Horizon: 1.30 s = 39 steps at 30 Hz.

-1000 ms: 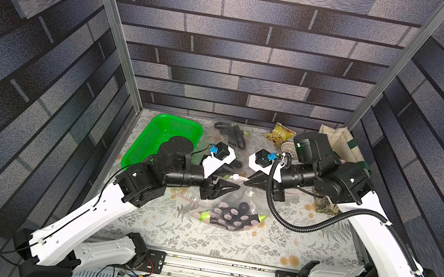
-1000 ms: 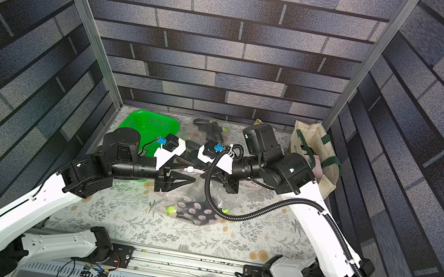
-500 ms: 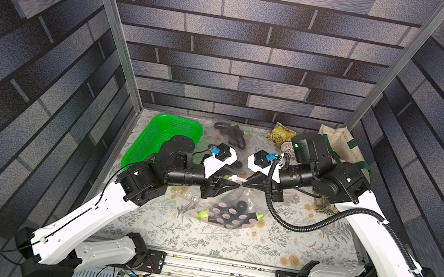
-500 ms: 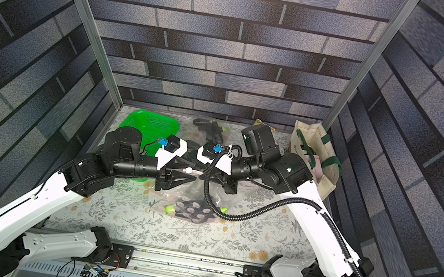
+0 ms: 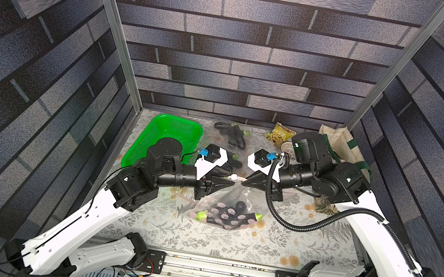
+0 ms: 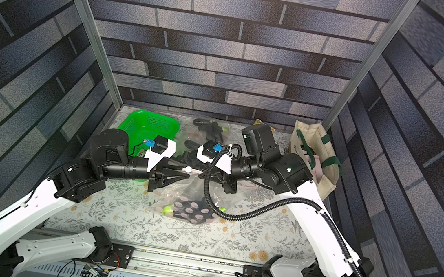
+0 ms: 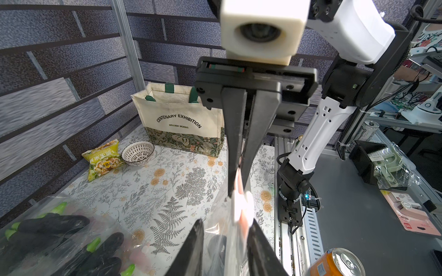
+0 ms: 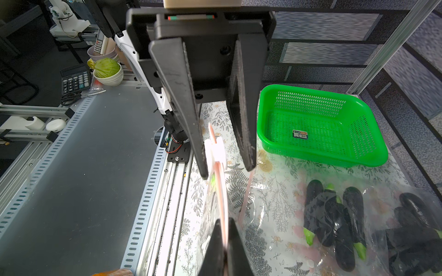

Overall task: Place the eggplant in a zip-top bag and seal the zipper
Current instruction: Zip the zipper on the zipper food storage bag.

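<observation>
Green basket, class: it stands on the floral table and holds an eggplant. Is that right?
No. The green basket stands on the floral table but is empty except for a sticker, as the right wrist view shows.

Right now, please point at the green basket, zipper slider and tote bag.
green basket (image 8: 334, 136): right wrist view, bare mesh floor.
zipper slider (image 8: 215, 151): right wrist view, white body.
tote bag (image 7: 179, 119): left wrist view, printed front panel.

The left pincer (image 8: 227, 170) has matt black plastic fingers with scuffed edges. Beneath it, the zip-top bag (image 5: 231, 195) is clear, glossy, crinkled plastic film over a shiny dark eggplant (image 5: 240, 206). Near the pincer, the basket (image 5: 173, 131) is glossy green perforated plastic. The desk (image 5: 289, 242) has a smooth floral-print covering.
</observation>
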Each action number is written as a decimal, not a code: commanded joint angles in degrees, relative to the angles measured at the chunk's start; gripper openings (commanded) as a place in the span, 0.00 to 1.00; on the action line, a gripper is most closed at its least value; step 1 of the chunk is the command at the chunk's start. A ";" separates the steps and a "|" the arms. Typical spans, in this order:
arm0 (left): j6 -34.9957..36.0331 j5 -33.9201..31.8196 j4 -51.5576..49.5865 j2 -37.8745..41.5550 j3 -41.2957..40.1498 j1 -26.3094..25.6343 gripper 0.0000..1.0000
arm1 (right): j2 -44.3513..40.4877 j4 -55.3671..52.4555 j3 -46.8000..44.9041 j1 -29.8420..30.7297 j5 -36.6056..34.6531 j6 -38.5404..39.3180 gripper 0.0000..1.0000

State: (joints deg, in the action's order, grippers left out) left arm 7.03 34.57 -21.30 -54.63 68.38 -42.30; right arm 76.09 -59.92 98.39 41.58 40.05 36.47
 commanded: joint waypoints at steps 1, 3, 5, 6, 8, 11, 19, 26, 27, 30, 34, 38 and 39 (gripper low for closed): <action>-0.09 1.31 0.19 -0.56 0.04 0.34 0.18 | -0.44 0.86 0.28 -0.36 1.52 -0.71 0.00; -0.12 1.47 0.15 -0.61 0.13 0.38 0.02 | -0.50 1.07 0.14 -0.36 0.95 -1.00 0.00; 0.01 0.50 -1.48 -0.98 1.30 0.44 0.00 | -0.43 2.09 0.33 -0.36 0.55 -2.98 0.26; 0.37 0.42 -2.68 -1.22 1.90 0.38 0.00 | -0.35 2.54 0.65 -0.29 1.08 -3.93 0.39; 0.57 0.19 -4.18 -1.61 2.80 0.39 0.00 | -0.50 4.11 1.29 0.10 2.73 -6.07 0.49; 0.71 0.58 -3.93 -1.44 2.70 0.46 0.00 | -0.73 7.88 1.52 0.93 2.35 -9.38 0.52; 0.75 0.94 -3.10 -1.44 2.64 0.24 0.00 | 2.07 6.69 5.17 1.79 5.24 -9.74 0.49; 0.88 0.11 -2.80 -1.68 2.97 -0.44 0.00 | 4.14 4.86 6.68 2.45 5.85 -9.74 0.43; 0.96 0.15 -2.81 -1.71 3.14 -0.49 0.00 | 4.31 4.72 6.80 2.52 6.06 -9.66 0.42; 1.06 0.11 -2.91 -1.88 3.37 -0.65 0.00 | 4.83 4.55 6.83 2.69 6.20 -9.69 0.41; 1.22 -0.02 -2.96 -1.97 3.54 -0.88 0.00 | 5.54 4.29 7.14 2.63 6.57 -9.68 0.37; 1.10 -0.44 -2.86 -1.84 3.53 -1.08 0.00 | 5.91 3.50 7.43 2.71 7.16 -9.32 0.33; 1.15 -0.49 -2.71 -1.79 3.52 -1.05 0.00 | 5.91 3.41 7.49 2.76 7.21 -9.38 0.34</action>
State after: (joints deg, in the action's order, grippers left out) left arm 7.09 34.33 -24.86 -56.49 69.82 -43.09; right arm 81.65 -54.83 104.36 43.77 45.54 26.96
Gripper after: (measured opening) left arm 0.048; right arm 0.338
